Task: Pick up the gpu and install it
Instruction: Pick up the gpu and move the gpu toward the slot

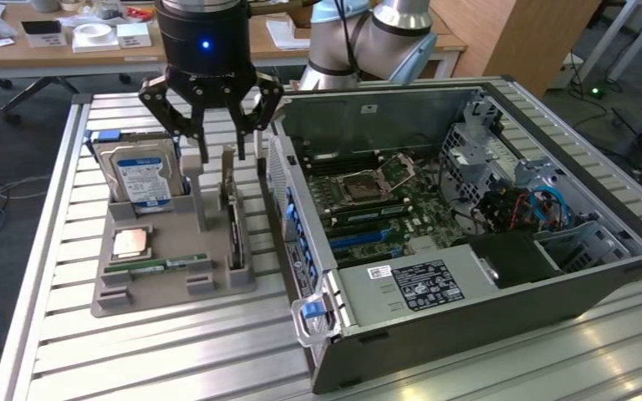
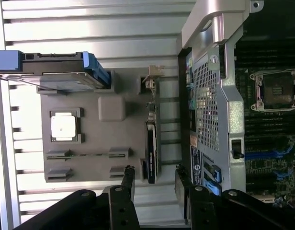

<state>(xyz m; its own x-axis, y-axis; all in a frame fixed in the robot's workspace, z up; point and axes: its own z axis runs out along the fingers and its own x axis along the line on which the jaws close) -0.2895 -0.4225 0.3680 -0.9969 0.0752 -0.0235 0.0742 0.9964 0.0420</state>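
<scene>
Hand [image 1: 223,154] over the grey holder [image 1: 170,296] is what you have: its 2 fingers [image 1: 201,150] stand apart and grip nothing. The gpu [image 1: 233,225] stands on its long edge in a slot on the side of the holder nearest the open computer case [image 1: 466,284]. It sits below the hand, with the far end of the card rising toward the gap between the fingers. From the wrist view you look along that thin edge of the gpu [image 2: 151,143]. The hand [image 2: 154,184] straddles its line, 1 finger on either side, and the pads are clear of it. Beside the card, on the exterior view's left, the blue-labelled hard drive [image 1: 143,180] stands upright (a square processor [image 1: 131,242] lies flat and a green memory stick [image 1: 170,263] stands on edge in front of it). Holder and case rest side by side on the slatted desk [image 1: 165,359].
</scene>
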